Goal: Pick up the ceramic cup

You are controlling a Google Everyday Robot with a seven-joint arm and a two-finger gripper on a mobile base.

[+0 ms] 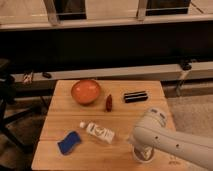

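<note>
The ceramic cup point(141, 155) is a small pale round cup standing near the front right edge of the wooden table point(125, 112). Only its lower part shows, because my white arm point(160, 135) comes in from the lower right and bends down over it. My gripper point(142, 148) is at the end of that arm, right at the cup's top, and is mostly hidden by the wrist.
On the table are a wide orange bowl point(86, 91) at the back left, a small red object point(108, 103), a black box point(135, 96), a white bottle lying on its side point(98, 132) and a blue sponge point(69, 142). A dark bench runs behind the table.
</note>
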